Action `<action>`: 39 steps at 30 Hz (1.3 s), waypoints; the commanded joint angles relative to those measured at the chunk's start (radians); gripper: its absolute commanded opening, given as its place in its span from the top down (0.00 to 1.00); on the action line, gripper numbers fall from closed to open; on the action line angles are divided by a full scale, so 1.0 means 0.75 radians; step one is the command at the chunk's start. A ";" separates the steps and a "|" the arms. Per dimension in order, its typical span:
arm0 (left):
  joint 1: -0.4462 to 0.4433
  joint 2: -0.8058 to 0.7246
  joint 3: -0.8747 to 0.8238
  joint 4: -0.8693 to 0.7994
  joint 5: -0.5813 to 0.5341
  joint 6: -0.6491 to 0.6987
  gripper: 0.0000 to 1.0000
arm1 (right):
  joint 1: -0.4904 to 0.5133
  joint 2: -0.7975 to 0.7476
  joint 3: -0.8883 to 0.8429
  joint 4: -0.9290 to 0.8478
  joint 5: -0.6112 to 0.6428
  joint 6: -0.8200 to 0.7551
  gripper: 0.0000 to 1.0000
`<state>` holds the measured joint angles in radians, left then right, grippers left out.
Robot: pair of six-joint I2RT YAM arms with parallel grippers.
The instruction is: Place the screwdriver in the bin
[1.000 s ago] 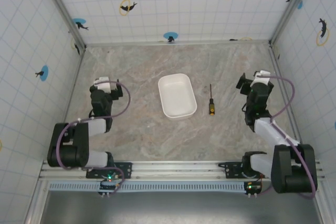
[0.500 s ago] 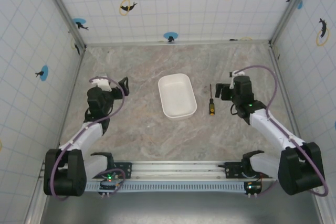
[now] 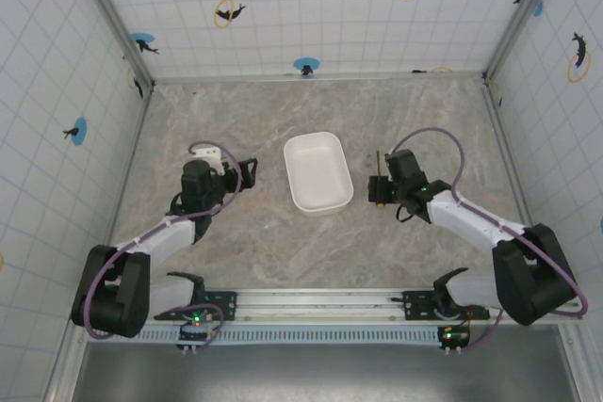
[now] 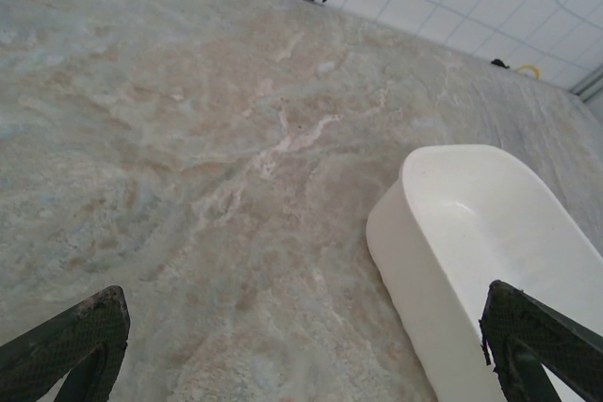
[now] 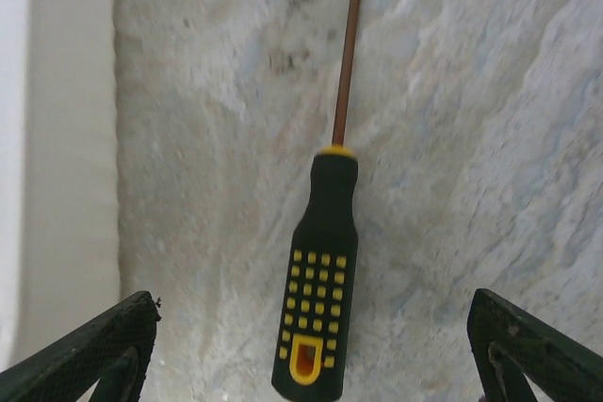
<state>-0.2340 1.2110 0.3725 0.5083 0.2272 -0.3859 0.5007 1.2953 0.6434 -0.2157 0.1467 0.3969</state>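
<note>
Currently the right hand [image 5: 309,327] sits low over the screwdriver [image 5: 320,261] with its fingers spread wide apart, one on each side of the handle, and nothing is gripped. The left hand [image 4: 301,327] is likewise spread and empty, and points past the far-left corner of the bin [image 4: 471,223].

Handling, as a judgement: the tool looks light and rigid, so no sag is expected on lifting. The thin round shaft would probably roll or slip between the pads. The thick handle is the better hold: it is wider, and its studded face looks grippy. Closing across the handle at about mid-length should keep it level.

Appearance: slim reddish-brown shaft with a flat tip. The handle is black with a yellow collar, a grid of yellow studs and a yellow hanging slot at the butt.

Position: the screwdriver lies flat on the bench [image 3: 283,251], around mid-depth and right of centre. Its tip points to the far edge and its butt to the near edge. It is just beside the bin's right wall, roughly parallel to it and not touching.
</note>
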 commanded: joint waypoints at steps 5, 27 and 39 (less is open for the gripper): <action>-0.026 0.017 -0.003 0.004 0.004 -0.049 0.02 | 0.029 0.095 0.099 -0.114 0.065 0.054 0.14; -0.036 0.050 0.017 -0.025 0.021 -0.040 0.02 | 0.065 0.279 0.197 -0.142 0.070 0.057 0.22; -0.037 0.057 0.029 -0.034 0.045 -0.031 0.03 | 0.064 0.374 0.247 -0.152 0.053 0.041 0.34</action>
<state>-0.2546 1.2507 0.3729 0.5007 0.2428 -0.4019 0.5434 1.5585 0.7792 -0.3115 0.1856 0.4305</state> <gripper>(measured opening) 0.976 0.666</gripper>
